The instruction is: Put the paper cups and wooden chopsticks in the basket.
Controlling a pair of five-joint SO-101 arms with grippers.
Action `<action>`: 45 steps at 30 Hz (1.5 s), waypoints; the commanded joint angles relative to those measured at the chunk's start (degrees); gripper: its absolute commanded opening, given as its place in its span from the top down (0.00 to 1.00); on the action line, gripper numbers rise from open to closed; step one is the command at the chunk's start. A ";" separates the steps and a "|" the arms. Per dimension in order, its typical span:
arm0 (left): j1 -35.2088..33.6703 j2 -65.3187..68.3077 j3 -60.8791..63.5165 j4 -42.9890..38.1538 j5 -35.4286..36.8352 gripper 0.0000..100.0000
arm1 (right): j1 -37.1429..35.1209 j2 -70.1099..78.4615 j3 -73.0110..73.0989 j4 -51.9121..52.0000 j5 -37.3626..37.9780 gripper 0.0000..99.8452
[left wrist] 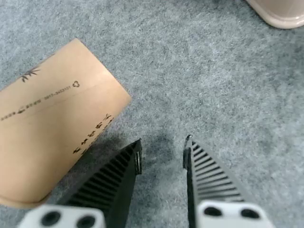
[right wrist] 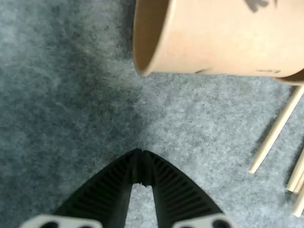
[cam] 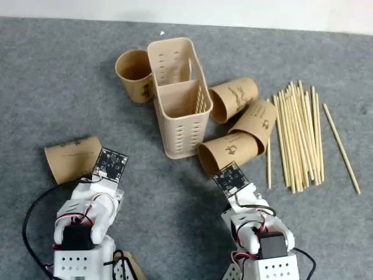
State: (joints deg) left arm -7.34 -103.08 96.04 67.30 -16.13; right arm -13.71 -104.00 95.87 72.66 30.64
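Left gripper, nearest the camera, is open over the grey mat. A toppled paper cup lies just beside one finger, at 8 o'clock from the basket. An upright cup touches the basket at 10 o'clock. Right gripper is closed on nothing, near the mouth of the nearest cup of three toppled ones at 3 to 5 o'clock. The chopsticks lie farther out at 3 o'clock.

The cups are probably light and easily crushed, so pinch the rim with one finger inside. The chopsticks are stiff and thin and likely to roll, so grip them mid-length.

The wrist views show the finger gaps; the high view shows the layout.
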 commanded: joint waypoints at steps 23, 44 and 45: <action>0.48 -0.13 1.10 0.18 0.35 0.84 | -0.22 -0.13 8.40 0.31 0.35 0.99; 0.84 -0.57 1.10 -2.20 0.35 0.84 | -0.57 -0.13 8.40 0.31 0.35 0.99; 0.84 -0.57 1.10 -3.69 0.35 0.84 | -0.57 -0.13 8.40 0.31 0.35 0.99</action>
State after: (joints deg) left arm -7.34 -103.25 96.04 67.30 -16.13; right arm -13.80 -104.00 95.87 72.66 30.64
